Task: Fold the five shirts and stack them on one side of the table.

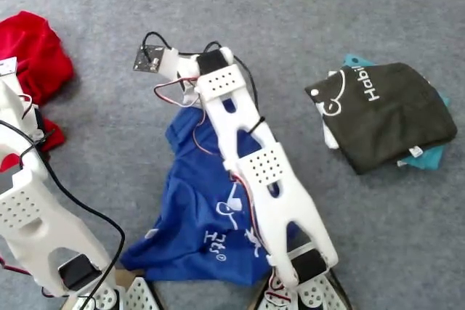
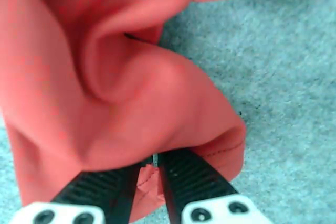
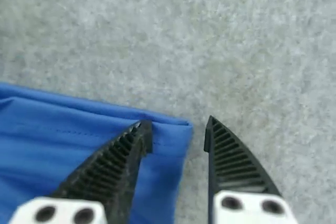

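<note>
The right tool point(image 3: 177, 124) stands open, straddling the blue shirt point(image 3: 79, 135) at its corner; the shirt's body runs toward the high view's lower centre. The left tool point(image 2: 156, 157) is clamped on the red shirt point(image 2: 105, 77).

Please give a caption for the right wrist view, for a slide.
Right gripper open over the corner of the blue shirt on the grey table.

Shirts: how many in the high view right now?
4 clearly: red shirt at far left, blue shirt spread in the centre, dark shirt folded at right atop a teal shirt. A white edge in that stack may be a fifth.
</note>
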### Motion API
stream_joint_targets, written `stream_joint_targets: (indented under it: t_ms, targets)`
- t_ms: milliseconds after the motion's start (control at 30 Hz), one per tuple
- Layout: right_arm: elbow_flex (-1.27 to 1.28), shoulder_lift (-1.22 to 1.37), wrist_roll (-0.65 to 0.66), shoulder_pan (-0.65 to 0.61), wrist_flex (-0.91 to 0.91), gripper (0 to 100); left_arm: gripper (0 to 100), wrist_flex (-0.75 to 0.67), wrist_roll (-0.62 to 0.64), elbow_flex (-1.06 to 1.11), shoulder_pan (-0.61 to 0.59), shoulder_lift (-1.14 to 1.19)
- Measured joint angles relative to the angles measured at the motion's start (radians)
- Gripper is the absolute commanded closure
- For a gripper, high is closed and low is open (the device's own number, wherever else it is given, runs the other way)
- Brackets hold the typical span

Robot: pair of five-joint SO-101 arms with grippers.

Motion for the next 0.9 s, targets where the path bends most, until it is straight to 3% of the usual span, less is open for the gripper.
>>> stream_joint_targets:
  t_ms: [433,900]
  targets:
    - [0.002,-0.121,0.000,0.000,0.008,82.5,97,0.000,0.000,0.000,0.000,0.000]
    - [-0.008,0.034,0.000,-0.005,-0.023,82.5,97,0.000,0.000,0.000,0.000,0.000]
